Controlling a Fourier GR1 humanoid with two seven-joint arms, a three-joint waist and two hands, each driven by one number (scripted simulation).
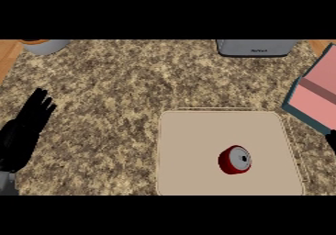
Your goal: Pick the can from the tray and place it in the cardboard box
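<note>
A small red metal can [236, 159] is seen on a square beige tray [198, 137], the black left hand [25, 128] held straight-fingered, the right hand's [335, 147] fingers impossible to tell.

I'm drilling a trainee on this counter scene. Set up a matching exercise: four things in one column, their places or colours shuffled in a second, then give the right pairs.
Column one:
1. can
2. tray
3. left hand
4. box

Column two:
A. pink inside, at the view's right edge
B. red, lying on the tray
C. black, open, resting at the view's left
D. beige, flat on the speckled counter

Pairs: 1-B, 2-D, 3-C, 4-A
</note>
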